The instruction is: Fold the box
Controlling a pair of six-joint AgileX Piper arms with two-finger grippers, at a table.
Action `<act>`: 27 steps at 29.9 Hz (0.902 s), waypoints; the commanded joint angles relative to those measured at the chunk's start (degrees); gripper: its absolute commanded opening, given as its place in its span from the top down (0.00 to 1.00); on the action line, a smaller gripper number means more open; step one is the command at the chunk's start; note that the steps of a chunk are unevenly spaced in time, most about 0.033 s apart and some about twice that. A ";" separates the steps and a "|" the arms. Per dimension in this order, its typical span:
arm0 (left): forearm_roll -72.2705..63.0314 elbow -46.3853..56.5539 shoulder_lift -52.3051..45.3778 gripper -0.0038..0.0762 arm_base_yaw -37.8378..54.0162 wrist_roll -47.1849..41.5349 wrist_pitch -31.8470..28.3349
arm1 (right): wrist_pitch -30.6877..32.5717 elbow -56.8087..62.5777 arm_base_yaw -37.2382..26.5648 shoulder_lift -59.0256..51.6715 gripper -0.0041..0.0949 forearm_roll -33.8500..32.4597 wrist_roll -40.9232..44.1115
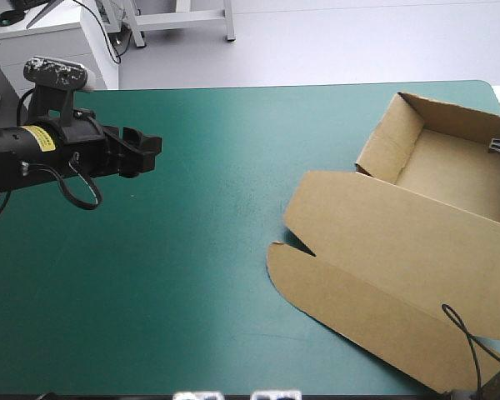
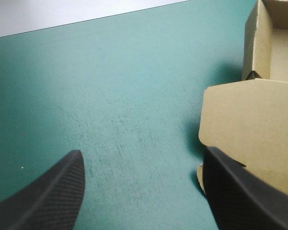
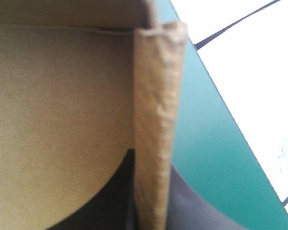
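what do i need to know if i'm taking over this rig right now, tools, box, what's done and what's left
Left tool: open, empty, above bare teal-green cover on the table's left part, apart from the box.
Right tool: shut on the box, clamping a raised wall near a tray corner.
Box: on the table's right part, an open tray, its lid lying flat toward the near edge.
Done: the walls in view stand up.
Left: probably seating the held wall; whether it is fully tucked cannot be seen.
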 commanded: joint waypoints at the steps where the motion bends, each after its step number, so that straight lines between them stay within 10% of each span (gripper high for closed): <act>1: -0.94 -1.62 -1.23 0.33 -0.29 -0.12 2.08 | 0.51 -1.39 -2.76 -2.15 0.97 -3.33 -1.01; 11: -0.94 -1.62 -1.23 0.33 -0.29 -0.12 2.08 | 0.51 -1.36 -3.36 0.40 0.49 -2.46 -3.34; 27: 10.09 -1.62 -1.23 0.33 -0.29 -0.12 2.08 | 0.51 -1.36 -3.36 -7.04 0.48 4.93 -9.46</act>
